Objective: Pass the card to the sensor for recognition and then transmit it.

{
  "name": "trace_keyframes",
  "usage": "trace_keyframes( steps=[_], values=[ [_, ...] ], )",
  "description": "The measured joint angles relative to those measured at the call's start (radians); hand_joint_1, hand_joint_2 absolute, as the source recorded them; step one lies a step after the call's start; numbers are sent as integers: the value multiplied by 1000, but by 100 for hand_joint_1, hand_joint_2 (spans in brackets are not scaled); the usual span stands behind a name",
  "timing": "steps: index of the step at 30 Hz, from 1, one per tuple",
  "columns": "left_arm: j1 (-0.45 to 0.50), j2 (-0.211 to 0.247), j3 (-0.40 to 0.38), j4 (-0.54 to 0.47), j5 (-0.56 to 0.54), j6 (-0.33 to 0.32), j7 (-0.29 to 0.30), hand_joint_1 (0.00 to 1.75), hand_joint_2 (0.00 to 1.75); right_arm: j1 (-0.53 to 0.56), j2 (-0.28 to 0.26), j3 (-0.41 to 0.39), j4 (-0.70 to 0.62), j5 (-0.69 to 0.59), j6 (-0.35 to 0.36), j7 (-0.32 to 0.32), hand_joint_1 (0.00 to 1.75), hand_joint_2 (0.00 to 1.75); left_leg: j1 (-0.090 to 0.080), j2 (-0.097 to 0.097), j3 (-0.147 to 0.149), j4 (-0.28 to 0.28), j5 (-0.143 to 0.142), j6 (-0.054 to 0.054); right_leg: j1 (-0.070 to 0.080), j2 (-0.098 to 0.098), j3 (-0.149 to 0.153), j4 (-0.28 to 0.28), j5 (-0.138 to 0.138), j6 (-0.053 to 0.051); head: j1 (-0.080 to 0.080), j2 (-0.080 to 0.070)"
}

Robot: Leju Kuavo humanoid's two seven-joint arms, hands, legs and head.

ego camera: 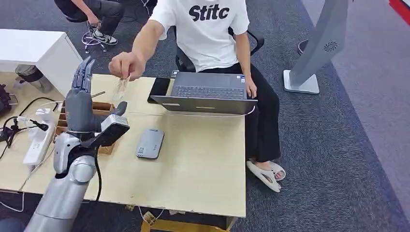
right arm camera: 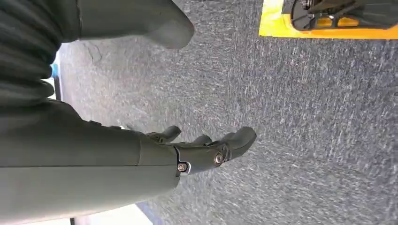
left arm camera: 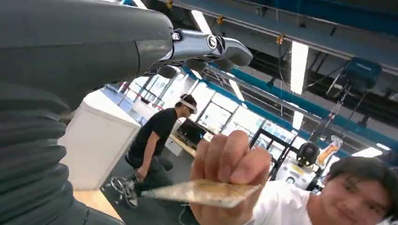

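The thin translucent plastic card [ego camera: 120,88], hanging from the person's hand [ego camera: 126,65], dangles beside your raised, empty left hand [ego camera: 80,104], fingers [ego camera: 83,73] spread.

Open laptop [ego camera: 209,92], black phone [ego camera: 159,89], white power strip [ego camera: 38,143] on wooden table [ego camera: 203,164].

Around our left hand [ego camera: 81,99] it's pretty tight: the wooden box [ego camera: 99,110] sits right under it, the power strip [ego camera: 37,140] and cables crowd the outer side, and a person's hand [ego camera: 126,65] holding the card [ego camera: 120,89] hangs just ahead. Bare tabletop [ego camera: 203,159] opens past the grey sensor [ego camera: 150,143], with the laptop [ego camera: 205,94] blocking the far edge.
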Motion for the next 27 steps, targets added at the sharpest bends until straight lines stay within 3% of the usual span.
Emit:
trace_keyframes(
  steps=[1, 2, 3, 11, 27],
  values=[
    [-10, 11, -8, 9, -26, 1, 13, 30, 175, 0, 0, 1, 0, 6, 4, 0, 0, 175, 0, 0, 0, 0, 0, 0, 0, 0, 0, 0, 0, 0, 0, 0],
    [-25, 28, -25, 31, -57, 2, 30, 30, 175, 0, 0, 5, 1, 14, 9, -1, 0, 175, 0, 0, 0, 0, 0, 0, 0, 0, 0, 0, 0, 0, 1, 0],
    [-34, 43, -39, 46, -80, 3, 43, 175, 175, -1, 0, 7, 2, 19, 11, -2, 0, 175, 0, 0, 0, 0, 0, 0, 0, 0, 0, 0, 0, 0, 0, 0],
    [-80, 142, -121, 147, -288, 10, 148, 175, 175, -3, 3, 29, 6, 68, 45, -5, 0, 175, 0, 0, 0, 0, 1, 0, 0, 0, 0, 1, 0, 0, 0, 0],
    [-81, 177, -140, 185, -337, 18, 163, 175, 175, -5, 8, 32, 6, 82, 49, 0, 0, 175, 0, 0, -1, 0, 1, 0, 0, 0, 0, 1, 0, 0, 0, 0]
  ],
)
